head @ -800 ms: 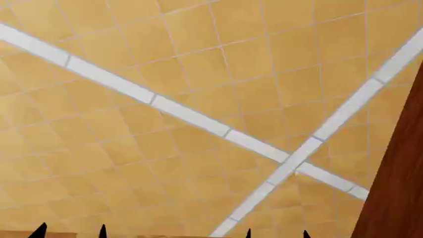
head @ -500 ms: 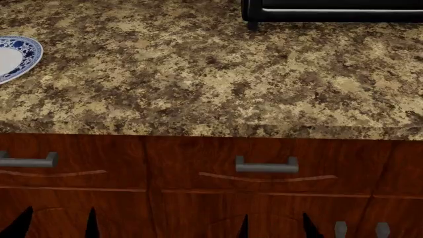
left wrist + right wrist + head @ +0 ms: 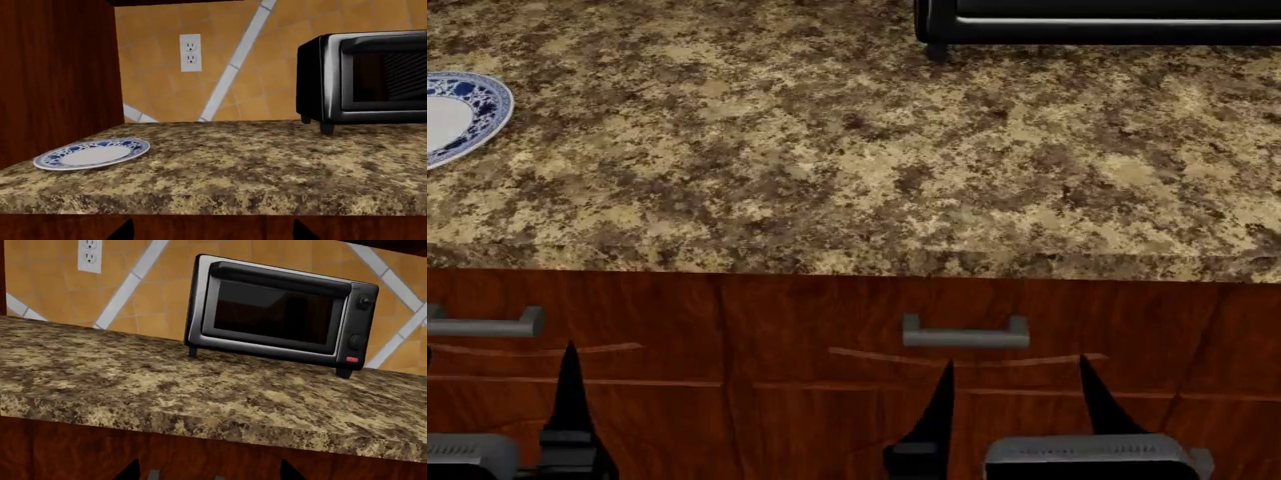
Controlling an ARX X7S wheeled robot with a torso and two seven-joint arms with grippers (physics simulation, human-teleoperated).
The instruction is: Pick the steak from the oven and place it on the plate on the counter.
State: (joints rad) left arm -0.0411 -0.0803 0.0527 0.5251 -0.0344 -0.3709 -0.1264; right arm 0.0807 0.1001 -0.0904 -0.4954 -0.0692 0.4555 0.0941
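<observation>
Steak: not seen in any view; its place cannot be told.

Oven [image 3: 277, 315]: a black countertop unit with a dark glass door, a handle bar across the top of the door, two knobs and a small red mark down one side panel. The door is shut, and nothing can be made out behind the glass. It is set on short feet at the back of the counter, against the wall. In the head view only its lower front edge [image 3: 1094, 22] is caught at the top of the picture.

Plate [image 3: 93, 153]: round, white centre, blue floral rim, nothing on it. It lies flat on the counter, well apart from the oven and close to a tall reddish-brown cabinet side [image 3: 57, 75]. In the head view it is cut by the left edge [image 3: 461, 115].

Counter [image 3: 854, 150]: speckled brown and tan stone top, over wood drawer fronts with two grey bar handles [image 3: 965, 335].

Wall: orange tile crossed by white bands, with a white double outlet [image 3: 190, 52].

Right gripper [image 3: 1021, 400]: dark pointed fingers are held well apart, below the counter edge, in front of the drawers, holding nothing.

Left gripper [image 3: 213, 231]: fingertips are shown spread wide in the wrist view, nothing between them, at drawer level below the counter edge.
</observation>
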